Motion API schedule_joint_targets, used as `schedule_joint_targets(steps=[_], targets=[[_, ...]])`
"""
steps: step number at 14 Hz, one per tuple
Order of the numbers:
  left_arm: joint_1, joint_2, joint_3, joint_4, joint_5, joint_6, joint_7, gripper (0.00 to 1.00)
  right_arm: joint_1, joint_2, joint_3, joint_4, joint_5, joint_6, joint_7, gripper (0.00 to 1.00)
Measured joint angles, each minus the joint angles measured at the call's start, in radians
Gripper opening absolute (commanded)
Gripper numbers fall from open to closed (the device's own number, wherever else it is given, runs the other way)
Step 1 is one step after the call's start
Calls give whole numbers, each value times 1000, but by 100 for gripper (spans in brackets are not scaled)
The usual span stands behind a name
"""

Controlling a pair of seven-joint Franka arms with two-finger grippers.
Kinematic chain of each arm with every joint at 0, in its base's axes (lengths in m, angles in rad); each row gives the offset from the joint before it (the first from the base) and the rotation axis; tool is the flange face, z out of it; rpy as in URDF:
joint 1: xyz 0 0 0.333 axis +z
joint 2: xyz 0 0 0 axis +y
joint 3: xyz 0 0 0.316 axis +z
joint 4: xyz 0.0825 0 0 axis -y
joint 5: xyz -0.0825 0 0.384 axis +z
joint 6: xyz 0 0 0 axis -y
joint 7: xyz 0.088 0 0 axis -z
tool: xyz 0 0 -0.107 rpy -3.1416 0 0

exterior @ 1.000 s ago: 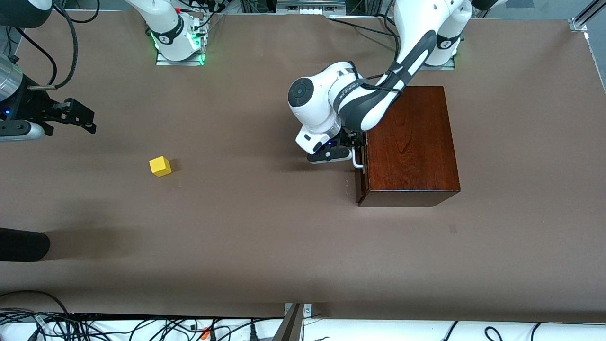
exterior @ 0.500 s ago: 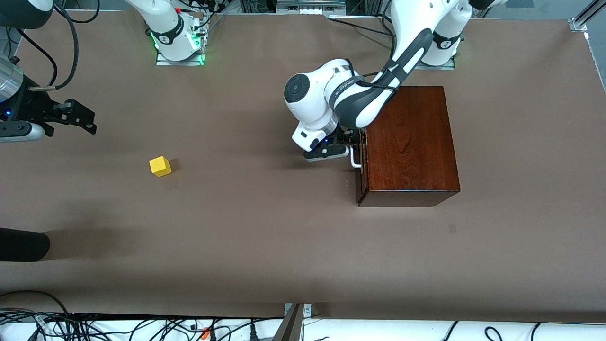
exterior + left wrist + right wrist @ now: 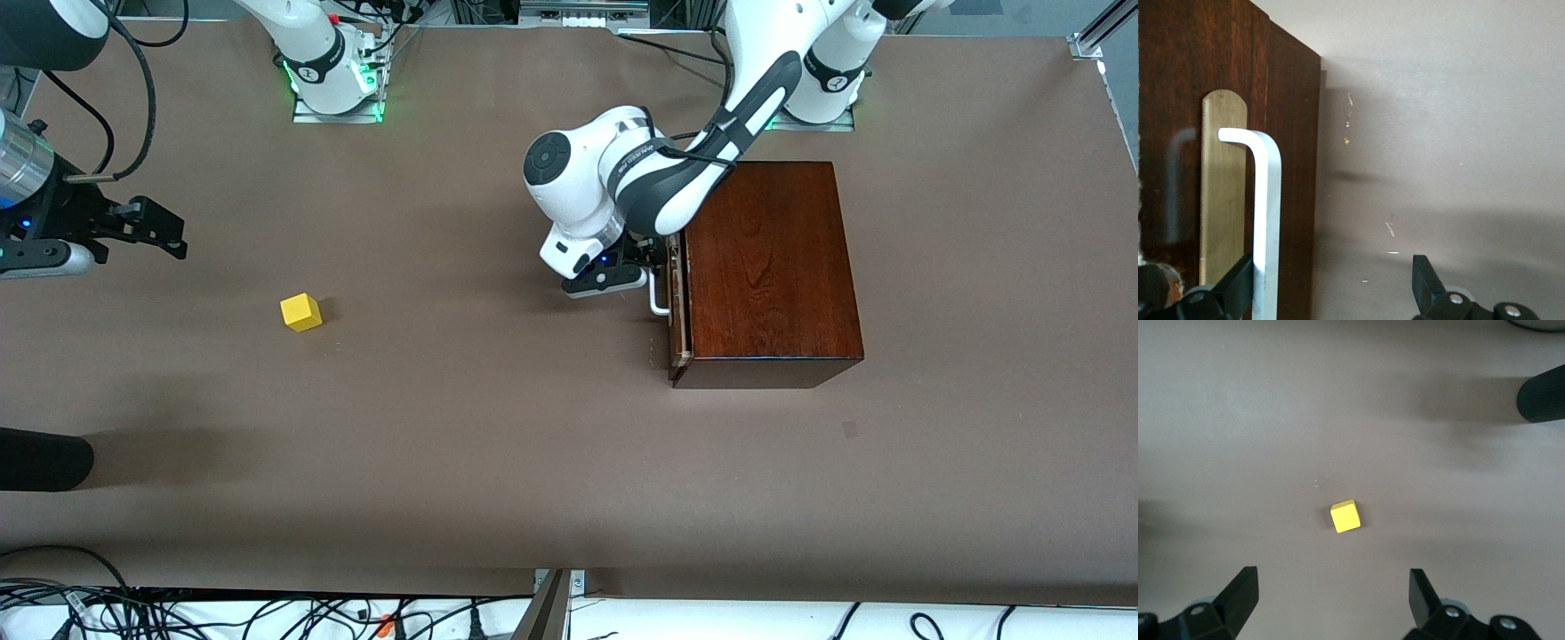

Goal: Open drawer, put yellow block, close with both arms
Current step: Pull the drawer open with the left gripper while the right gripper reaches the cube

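Mahogany box (image 3: pixel 765 267) sits at about three o'clock from the middle of the table (image 3: pixel 489 444), at the left arm's end. Its drawer (image 3: pixel 674 331) faces nine o'clock, so it slides out that way. The drawer front and the white handle (image 3: pixel 655 299) both run lengthwise from twelve to six. A thin pale strip shows between front and box, so you look to be in the opening step with the drawer barely cracked.

Your left gripper (image 3: pixel 647 263) is at the handle with its fingers spread wide. The wrist view shows the bar (image 3: pixel 1268 213) against one finger (image 3: pixel 1238 283), hooked, not pinched. I judge the next move to be a straight pull toward nine o'clock, square to the front so the finger does not slip off the bar's end.

Your right gripper (image 3: pixel 171 236) waits wide open and empty over bare table. The yellow block (image 3: pixel 300 312) rests on the table at about four o'clock from it, well apart from the box.
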Motion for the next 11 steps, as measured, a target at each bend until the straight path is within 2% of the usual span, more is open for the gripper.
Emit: schedule_joint_targets(steps=[4,11], targets=[[-15,19,1,31,-1,0,-9,100,4,19,2,0,7,2,-15,100],[-47,75,0,133,-41,4,-22,100,-6,42,-2,-2,67,-30,-172,100]])
